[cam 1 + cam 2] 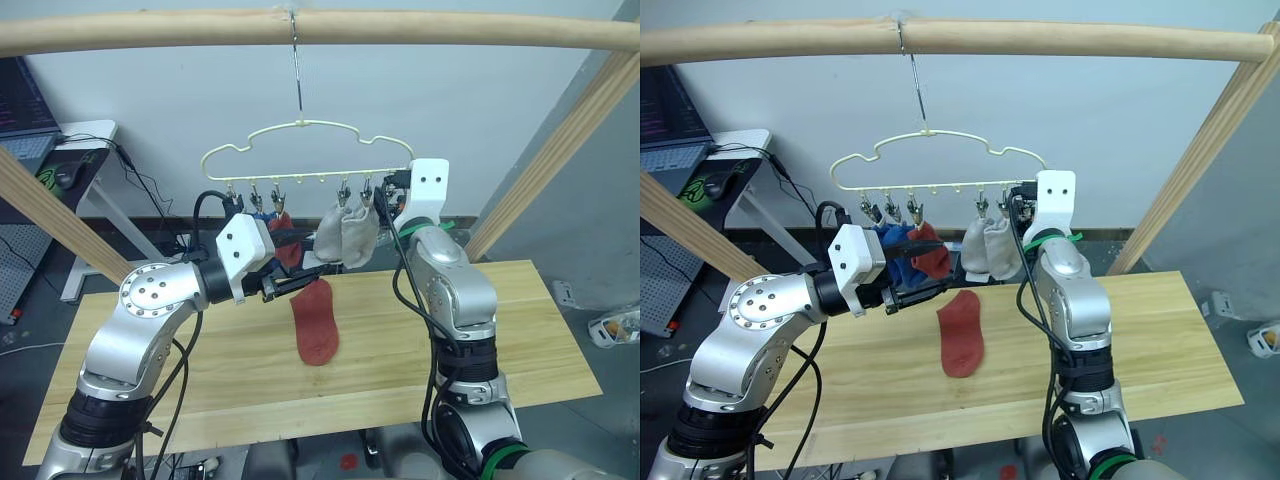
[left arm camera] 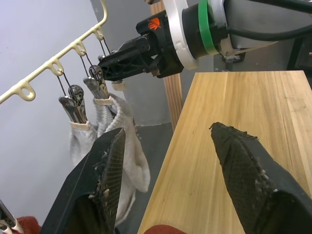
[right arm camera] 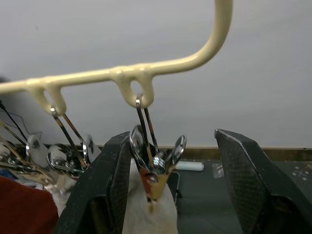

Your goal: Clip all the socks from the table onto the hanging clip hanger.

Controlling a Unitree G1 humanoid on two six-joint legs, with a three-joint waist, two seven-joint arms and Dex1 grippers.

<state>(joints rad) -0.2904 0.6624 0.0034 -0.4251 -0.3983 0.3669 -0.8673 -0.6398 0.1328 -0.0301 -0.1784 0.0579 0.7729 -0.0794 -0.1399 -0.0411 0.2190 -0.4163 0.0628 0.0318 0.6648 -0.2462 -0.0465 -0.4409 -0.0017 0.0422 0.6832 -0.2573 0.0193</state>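
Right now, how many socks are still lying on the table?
1: a rust red sock lies flat mid-table, just below the left gripper. The other socks in view hang from the clip hanger.

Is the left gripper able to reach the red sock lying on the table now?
Probably yes. The left gripper is open just above the red sock, with nothing between them on the table.

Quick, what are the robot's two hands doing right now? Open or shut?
Left gripper: open, holding nothing, above the table.
Right gripper: open, its fingers either side of a clip on the clip hanger.
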